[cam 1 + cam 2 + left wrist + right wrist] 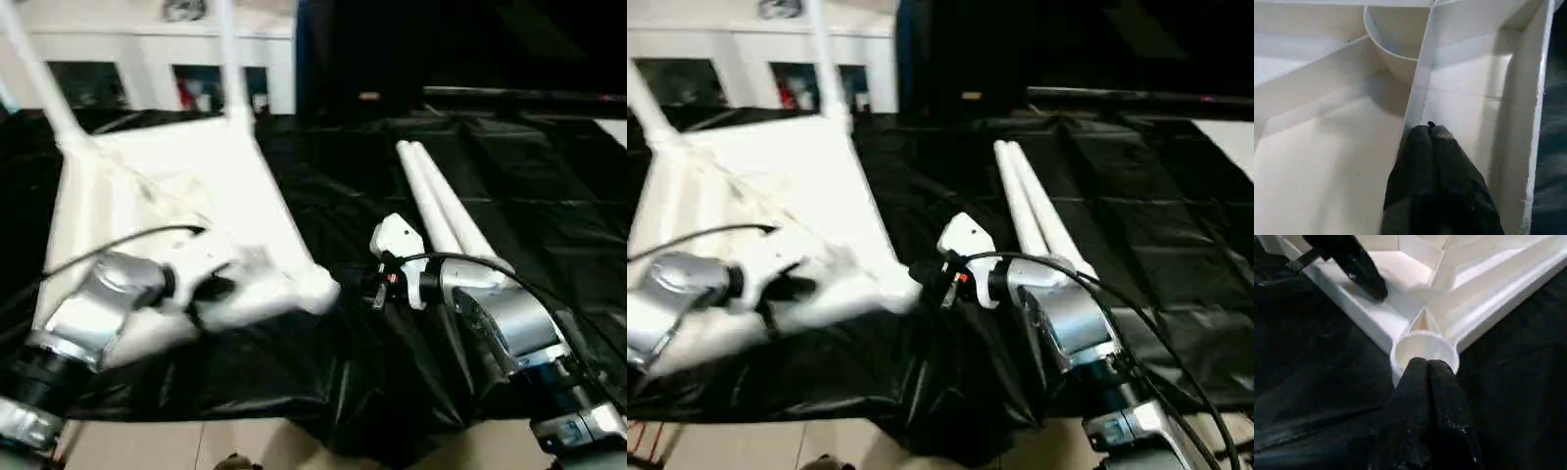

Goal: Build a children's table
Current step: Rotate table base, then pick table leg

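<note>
The white tabletop (196, 186) lies underside up on a black sheet, with two white legs (230, 59) standing in its far corners. Two loose legs (446, 211) lie side by side on the sheet to the right. My left gripper (1430, 128) is shut and empty; its tips rest inside the ribbed underside against a rib, close to a round socket (1396, 44). My right gripper (1426, 363) is shut too, its tips against the outer wall of the near right corner socket (1425, 345). The right wrist view also catches the left gripper (1376, 291) on the tabletop's rim.
The black sheet (343, 372) covers the work surface and hangs in folds over its front edge. Pale floor (196, 446) lies below that edge. A white cabinet (157, 59) with glass doors stands behind the tabletop.
</note>
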{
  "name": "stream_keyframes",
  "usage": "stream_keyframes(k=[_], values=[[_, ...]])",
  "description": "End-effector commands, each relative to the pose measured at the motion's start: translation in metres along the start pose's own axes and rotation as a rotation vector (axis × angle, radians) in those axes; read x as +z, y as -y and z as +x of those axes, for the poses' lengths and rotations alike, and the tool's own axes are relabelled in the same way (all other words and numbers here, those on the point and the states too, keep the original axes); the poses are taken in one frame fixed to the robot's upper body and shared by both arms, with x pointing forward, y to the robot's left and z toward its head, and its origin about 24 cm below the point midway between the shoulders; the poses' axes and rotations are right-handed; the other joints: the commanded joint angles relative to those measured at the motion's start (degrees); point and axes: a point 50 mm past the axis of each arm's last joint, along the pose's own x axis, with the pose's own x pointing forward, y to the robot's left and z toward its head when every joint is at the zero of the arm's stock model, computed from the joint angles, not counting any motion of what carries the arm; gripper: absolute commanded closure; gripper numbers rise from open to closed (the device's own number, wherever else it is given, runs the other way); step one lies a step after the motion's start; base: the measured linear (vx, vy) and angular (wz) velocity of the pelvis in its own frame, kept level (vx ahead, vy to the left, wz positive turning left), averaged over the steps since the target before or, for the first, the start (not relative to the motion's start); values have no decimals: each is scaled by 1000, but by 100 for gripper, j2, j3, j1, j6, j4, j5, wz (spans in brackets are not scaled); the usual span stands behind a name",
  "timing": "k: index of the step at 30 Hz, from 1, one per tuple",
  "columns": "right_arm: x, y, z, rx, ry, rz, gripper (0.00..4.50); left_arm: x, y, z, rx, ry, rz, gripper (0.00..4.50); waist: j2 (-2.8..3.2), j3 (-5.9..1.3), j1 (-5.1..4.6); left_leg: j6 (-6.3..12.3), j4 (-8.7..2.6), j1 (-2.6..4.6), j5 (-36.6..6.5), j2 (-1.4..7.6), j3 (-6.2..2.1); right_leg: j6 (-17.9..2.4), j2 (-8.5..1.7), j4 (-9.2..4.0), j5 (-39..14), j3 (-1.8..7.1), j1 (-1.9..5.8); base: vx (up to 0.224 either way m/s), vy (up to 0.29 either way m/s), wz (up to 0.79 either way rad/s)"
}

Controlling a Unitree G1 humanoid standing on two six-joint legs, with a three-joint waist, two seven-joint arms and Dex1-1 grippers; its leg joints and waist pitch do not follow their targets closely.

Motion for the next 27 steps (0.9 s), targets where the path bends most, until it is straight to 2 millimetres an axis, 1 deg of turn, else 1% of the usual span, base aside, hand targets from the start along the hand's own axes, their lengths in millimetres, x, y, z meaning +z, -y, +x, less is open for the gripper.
stream_keyframes(k=[1, 2, 3, 4, 5, 6, 7, 8, 9, 10, 11, 12, 13, 14, 15, 16, 17, 18, 19, 20, 21, 22, 23, 24, 25, 27], values=[[2, -1, -2, -16, 7, 0, 446, 7, -11, -7, 74, 27, 17, 450, 102, -384, -13, -213, -429, 96, -1820, 101, -62, -885, -366, -476, -1750, 249, 199, 0, 0, 0], [2, 0, -2, -27, 12, 1, 446, 10, -12, -8, 77, 52, 7, 450, 102, -393, -11, -217, -428, 90, -1765, 102, -63, -927, -362, -453, -1605, 246, 210, 0, 0, 0], [3, 1, -3, -56, 25, 5, 446, 15, -11, -11, 77, 104, -11, 450, 133, -398, -6, -220, -418, 91, -1683, 99, -54, -1005, -364, -436, -1383, 247, 210, 0, 0, 0], [3, 2, -4, -69, 31, 13, 446, 17, -11, -11, 76, 128, -14, 450, 117, -406, -15, -214, -411, 83, -1647, 96, -49, -1062, -359, -428, -1236, 244, 222, 0, 0, 0], [4, 4, -4, -97, 44, 36, 446, 23, -9, -13, 73, 185, -18, 450, 104, -414, -12, -211, -408, 83, -1607, 95, -48, -1085, -356, -414, -1161, 239, 231, 0, 0, 0], [5, 8, -6, -139, 62, 70, 446, 31, -7, -15, 74, 267, -40, 450, 90, -406, -16, -197, -403, 71, -1559, 95, -38, -1145, -369, -409, -1081, 247, 233, 0, 0, 0], [6, 19, -7, -258, 88, 112, 450, 40, -7, -18, 104, 363, -125, 417, 98, -408, -5, -219, -397, 87, -1581, 102, -29, -1195, -371, -406, -1102, 243, 221, 0, 0, 0], [6, 23, -7, -297, 93, 124, 450, 41, -7, -19, 118, 382, -147, 409, 94, -401, -11, -238, -398, 89, -1599, 109, -24, -1221, -374, -404, -1122, 246, 211, 0, 0, 0], [5, 31, -9, -382, 104, 162, 420, 44, -5, -19, 132, 399, -162, 409, 91, -391, -7, -261, -401, 96, -1658, 95, -25, -1196, -364, -420, -1292, 236, 207, 0, 0, 0], [5, 32, -9, -392, 105, 167, 413, 44, -5, -19, 133, 400, -162, 404, 72, -388, -11, -261, -409, 97, -1680, 93, -27, -1159, -361, -428, -1376, 234, 209, 0, 0, 0], [4, 39, -10, -463, 110, 203, 413, 45, -2, -19, 135, 404, -158, 390, 79, -378, -26, -277, -417, 96, -1720, 84, -31, -1069, -361, -440, -1563, 234, 207, 0, 0, 0], [4, 43, -11, -503, 109, 221, 410, 46, 0, -18, 134, 406, -152, 374, 71, -373, -36, -284, -413, 105, -1758, 77, -27, -982, -360, -459, -1718, 241, 199, 0, 0, 0], [3, 47, -12, -540, 103, 234, 399, 48, 3, -17, 126, 410, -147, 365, 57, -370, -41, -279, -415, 100, -1727, 73, -22, -920, -351, -472, -1767, 243, 199, 0, 0, 0], [3, 48, -12, -548, 101, 238, 384, 48, 4, -17, 124, 412, -146, 362, 63, -376, -40, -285, -410, 102, -1690, 75, -22, -899, -357, -464, -1752, 248, 198, 0, 0, 0], [1, 56, -15, -627, 82, 277, 384, 53, 10, -16, 102, 428, -131, 362, 63, -384, -41, -293, -408, 96, -1588, 80, -22, -901, -363, -453, -1670, 252, 201, 0, 0, 0], [0, 60, -16, -651, 73, 290, 367, 56, 13, -15, 88, 435, -122, 343, 67, -391, -45, -296, -409, 89, -1541, 74, -24, -929, -354, -440, -1597, 248, 206, 0, 0, 0], [-1, 67, -18, -706, 49, 311, 357, 62, 20, -15, 49, 457, -109, 321, 59, -395, -40, -301, -401, 86, -1450, 74, -16, -961, -352, -426, -1442, 248, 208, 0, 0, 0], [-1, 67, -18, -706, 49, 311, 347, 62, 20, -15, 49, 457, -109, 320, 59, -395, -40, -301, -401, 86, -1450, 74, -16, -961, -352, -426, -1442, 248, 208, 0, 0, 0], [-2, 73, -21, -748, 26, 325, 338, 67, 26, -15, 14, 471, -95, 319, 57, -393, -42, -295, -393, 82, -1451, 67, -7, -967, -343, -425, -1400, 246, 211, 0, 0, 0], [-2, 73, -21, -748, 26, 325, 338, 67, 26, -15, 14, 471, -95, 319, 54, -397, -38, -292, -392, 85, -1434, 70, -6, -967, -347, -421, -1370, 244, 215, 0, 0, 0], [-4, 77, -23, -774, 6, 337, 330, 71, 30, -14, -6, 479, -86, 310, 53, -399, -44, -283, -385, 80, -1402, 61, 1, -977, -338, -415, -1295, 244, 215, 0, 0, 0], [-6, 82, -25, -805, -23, 364, 322, 77, 35, -13, -25, 492, -78, 293, 43, -400, -46, -283, -384, 79, -1378, 61, 1, -983, -336, -403, -1276, 241, 222, 0, 0, 0], [-6, 82, -25, -805, -23, 364, 322, 77, 35, -13, -25, 492, -78, 293, 46, -394, -46, -286, -386, 80, -1384, 62, 4, -980, -335, -409, -1295, 240, 220, 0, 0, 0], [-8, 86, -27, -829, -40, 381, 322, 80, 37, -13, -37, 500, -72, 293, 27, -396, -46, -288, -378, 76, -1365, 56, 13, -970, -334, -414, -1297, 242, 224, 0, 0, 0], [-10, 90, -30, -855, -60, 394, 297, 83, 39, -12, -50, 507, -67, 274, 29, -396, -48, -294, -373, 79, -1358, 54, 14, -972, -333, -407, -1300, 244, 219, 0, 0, 0], [-12, 95, -32, -884, -82, 412, 286, 85, 42, -11, -69, 508, -62, 257, 26, -393, -49, -296, -365, 77, -1362, 49, 21, -947, -332, -415, -1356, 242, 219, 0, 0, 0]])
